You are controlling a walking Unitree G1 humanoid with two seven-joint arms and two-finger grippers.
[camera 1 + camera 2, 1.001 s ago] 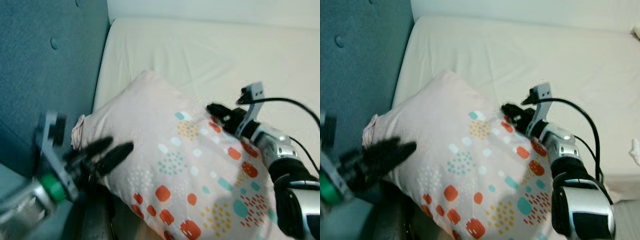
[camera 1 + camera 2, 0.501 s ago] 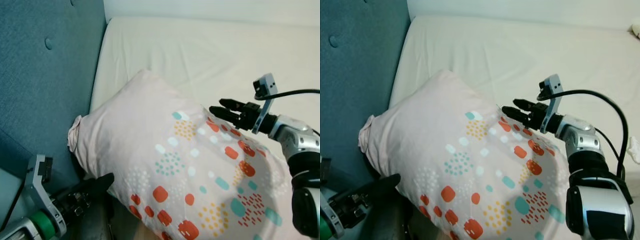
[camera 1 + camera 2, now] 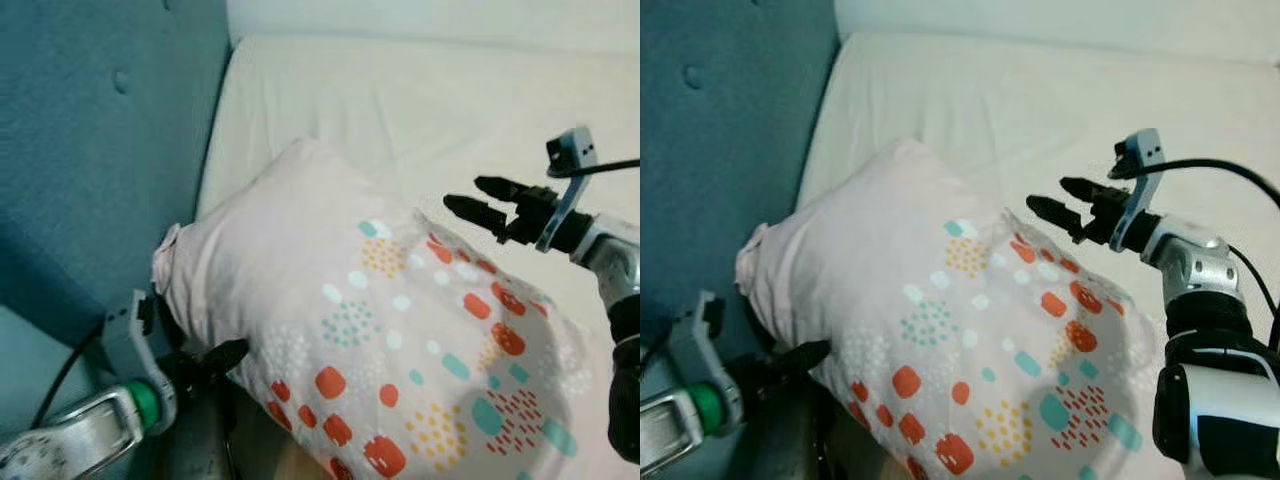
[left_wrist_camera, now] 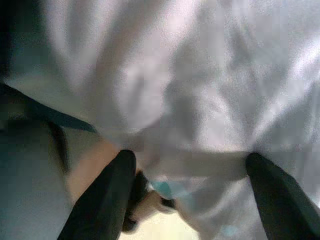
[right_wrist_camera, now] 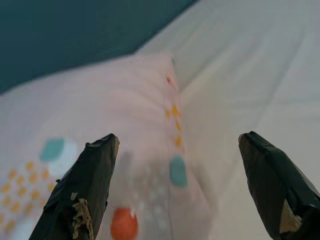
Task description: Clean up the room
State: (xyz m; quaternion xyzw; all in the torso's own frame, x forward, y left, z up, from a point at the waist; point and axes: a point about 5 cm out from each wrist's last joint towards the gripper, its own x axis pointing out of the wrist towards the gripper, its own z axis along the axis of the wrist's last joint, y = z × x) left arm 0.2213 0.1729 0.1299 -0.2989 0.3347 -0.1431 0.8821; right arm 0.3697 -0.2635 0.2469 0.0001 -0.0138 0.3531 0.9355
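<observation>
While the large pale pink fabric pillow lies on the cream-sheeted bed, it sits between the two grippers, its bulk just below and ahead of the right gripper and directly above and in front of the left gripper. The right gripper hovers just over the pillow's upper far edge, apart from the fabric, with the bare sheet beyond it. The left gripper is tucked low at the pillow's near corner, its black fingers spread wide and pressed up against the underside of the cloth, which sags between them without being pinched.

The pillow is soft and plump, plain pink over the half nearer the left gripper and printed over the other half with red-orange rounded patches, teal and white patches, and clusters of small yellow and teal dots. One corner bunches into a small knot of cloth beside the teal upholstered headboard, just above the left gripper.

The right arm reaches forward from the right side, its silver forearm angled inward, a black cable looping from the wrist; its two black fingers stand wide apart, holding nothing. The left arm comes up from the low left corner, silver with a green ring at the wrist, pointing toward the pillow's underside.
</observation>
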